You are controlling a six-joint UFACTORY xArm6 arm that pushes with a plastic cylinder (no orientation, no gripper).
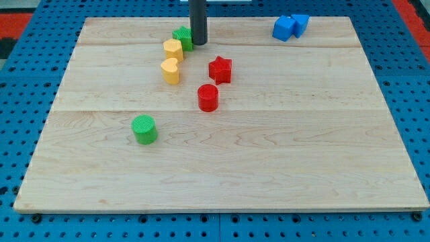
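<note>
My tip rests near the view's top, just right of a green block of unclear shape, touching it or nearly so. Against that green block's lower left sits a yellow block, roughly hexagonal. Below it lies a second yellow block, heart-like. A red star is below and right of the tip. A red cylinder stands under the star. A green cylinder sits alone toward the lower left. Two blue blocks touch each other at the top right.
The blocks rest on a pale wooden board. Around it runs a blue perforated surface, with red patches at the view's upper corners.
</note>
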